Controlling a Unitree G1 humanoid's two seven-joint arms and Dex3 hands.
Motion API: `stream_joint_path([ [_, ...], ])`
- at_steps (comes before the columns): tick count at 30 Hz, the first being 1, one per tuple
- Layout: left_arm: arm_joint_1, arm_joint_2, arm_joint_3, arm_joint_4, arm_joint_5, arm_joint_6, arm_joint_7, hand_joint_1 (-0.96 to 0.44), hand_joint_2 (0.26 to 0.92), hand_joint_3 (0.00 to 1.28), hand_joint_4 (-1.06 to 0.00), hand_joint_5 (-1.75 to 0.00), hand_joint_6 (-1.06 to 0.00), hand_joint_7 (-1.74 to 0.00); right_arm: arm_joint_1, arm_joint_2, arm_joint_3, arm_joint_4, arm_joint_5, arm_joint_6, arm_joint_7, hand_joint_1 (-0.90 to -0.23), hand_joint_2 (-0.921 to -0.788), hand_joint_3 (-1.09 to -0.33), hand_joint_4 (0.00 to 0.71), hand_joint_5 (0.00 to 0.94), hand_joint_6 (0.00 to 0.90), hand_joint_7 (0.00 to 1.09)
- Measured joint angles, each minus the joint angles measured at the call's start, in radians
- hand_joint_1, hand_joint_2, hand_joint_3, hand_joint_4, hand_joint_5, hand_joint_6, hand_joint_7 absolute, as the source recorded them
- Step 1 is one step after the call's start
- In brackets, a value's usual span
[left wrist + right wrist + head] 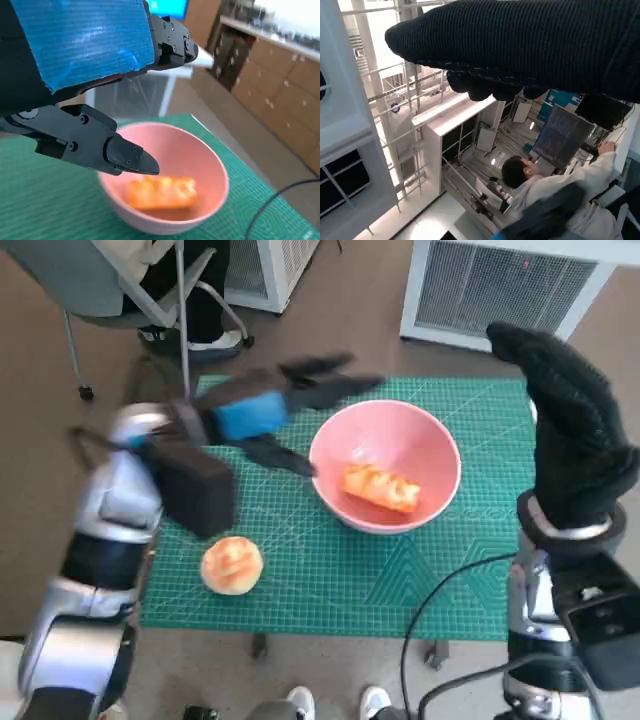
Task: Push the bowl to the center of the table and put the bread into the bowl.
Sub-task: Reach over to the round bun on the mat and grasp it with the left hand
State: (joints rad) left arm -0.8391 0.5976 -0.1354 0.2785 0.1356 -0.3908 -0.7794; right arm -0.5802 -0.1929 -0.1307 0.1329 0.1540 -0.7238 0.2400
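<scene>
The left hand (275,405), black with blue tape over its back, hovers just at the nine o'clock side of the bowl (385,465), fingers spread wide and holding nothing. One finger reaches over the bowl's rim at about ten o'clock, another points at its near wall; neither touches the bowl. The right hand (570,430), in a black knitted glove, is raised at the table's three o'clock edge, well apart from the bowl, fingers loosely curled and holding nothing.

The bowl is pale pink, round and deep, sitting a little toward one o'clock of the green cutting mat's (330,580) middle. A long golden-orange bread (380,488) lies inside it. A round, pale-crusted bun (232,565) rests on the mat at seven o'clock of the bowl, well apart.

Judging from this, one bread is placed; if the bun also belongs in the bowl, the left hand must swing back and close around it
</scene>
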Motion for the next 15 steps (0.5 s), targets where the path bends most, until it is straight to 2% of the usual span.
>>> stream_joint_path([
  [8,0.180,0.156,0.093,-0.186,-0.050,0.029,-0.045,-0.30,0.862,0.01,-0.18,-0.03,-0.33,-0.06,-0.001,0.002,0.009,0.001,0.007,0.001,0.002,-0.587,-0.921,-0.736,0.317,0.005,0.043,0.68],
  [15,0.343,0.243,0.160,-0.239,-0.138,0.045,-0.107,-0.28,0.881,0.01,-0.19,-0.02,-0.33,-0.05,-0.001,0.001,0.014,0.003,0.031,0.001,0.013,-0.578,-0.921,-0.736,0.318,0.004,0.044,0.67],
])
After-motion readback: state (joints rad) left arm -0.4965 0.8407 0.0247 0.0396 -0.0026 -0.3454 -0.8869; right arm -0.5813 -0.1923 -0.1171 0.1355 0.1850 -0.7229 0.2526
